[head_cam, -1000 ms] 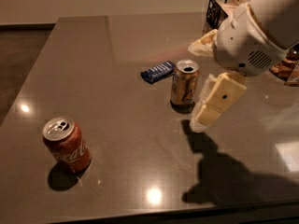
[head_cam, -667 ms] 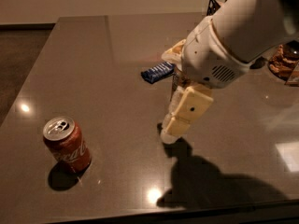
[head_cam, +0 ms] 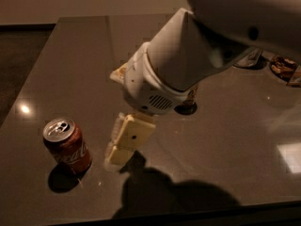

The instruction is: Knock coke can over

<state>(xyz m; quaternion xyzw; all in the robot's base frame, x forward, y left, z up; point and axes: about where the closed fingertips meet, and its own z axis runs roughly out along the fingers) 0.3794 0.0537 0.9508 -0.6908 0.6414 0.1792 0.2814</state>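
Observation:
The coke can (head_cam: 68, 145), red with white script and a silver top, stands upright on the dark table (head_cam: 70, 55) at the front left. My gripper (head_cam: 121, 145) hangs from the big white arm (head_cam: 188, 60). It is well above the table just right of the can, with a small gap between them. The can casts a shadow to its front left.
A sliver of a gold can (head_cam: 191, 98) shows behind the arm at mid table. A snack packet (head_cam: 282, 67) lies at the far right. The table's front edge (head_cam: 188, 213) runs close below the gripper's shadow. The arm hides much of the table's middle.
The arm has swung left and toward the front, from beside the gold can to just right of the coke can. It now covers the gold can and the blue packet. The coke can has not moved.

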